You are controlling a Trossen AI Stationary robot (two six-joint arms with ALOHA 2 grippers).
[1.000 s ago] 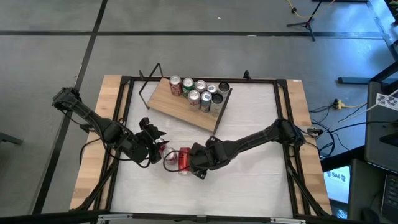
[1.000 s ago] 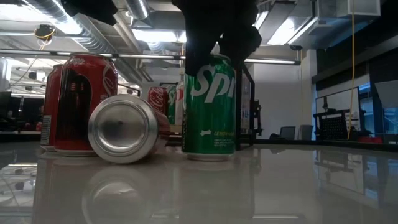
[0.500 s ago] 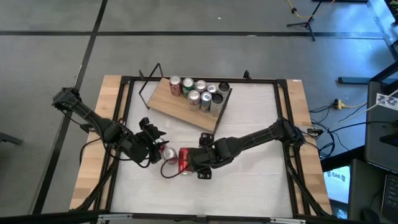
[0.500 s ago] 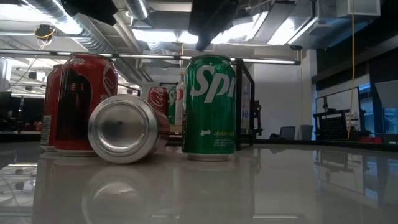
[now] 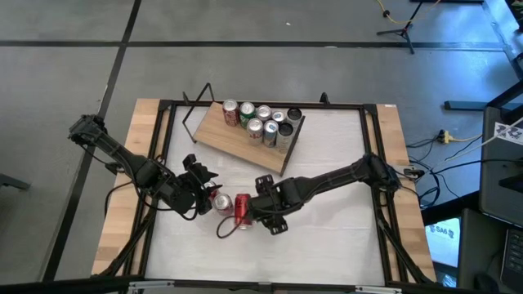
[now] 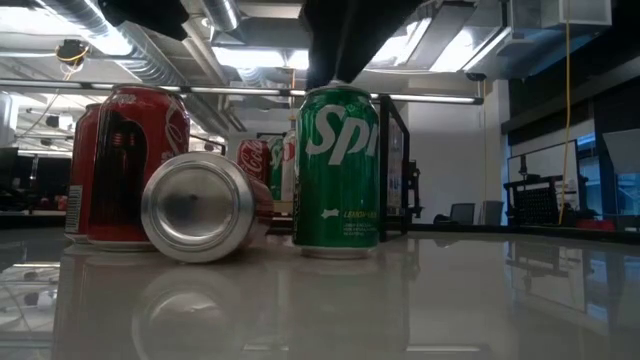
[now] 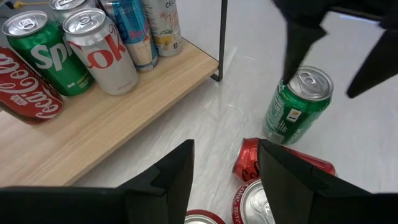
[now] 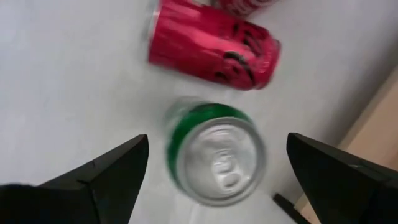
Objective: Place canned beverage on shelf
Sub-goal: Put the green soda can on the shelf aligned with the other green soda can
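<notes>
A green can (image 6: pixel 338 170) stands upright on the white table, also seen in the left wrist view (image 7: pixel 297 106). My right gripper (image 8: pixel 217 140) hangs open right above it, pointing down, one finger out on each side of the can's top (image 8: pixel 217 154), touching nothing. A red can (image 6: pixel 200 207) lies on its side next to it. Another red can (image 6: pixel 125 165) stands upright to the left. My left gripper (image 7: pixel 225 146) waits open above the red cans (image 5: pixel 221 202). The shelf (image 5: pixel 245 139) stands at the far side with several cans (image 5: pixel 263 122) on it.
The shelf's thin black wire leg (image 7: pixel 222 37) stands close to the far side of the green can. The lying red can (image 8: pixel 214 46) lies right beside the green one. Free white tabletop (image 5: pixel 327 237) spreads toward the near and right edges.
My right gripper, whose fingers stood around the green can's top, has gone up clear of it and has rolled about the line it points along. The green can has stayed upright in place. The left arm has kept still.
</notes>
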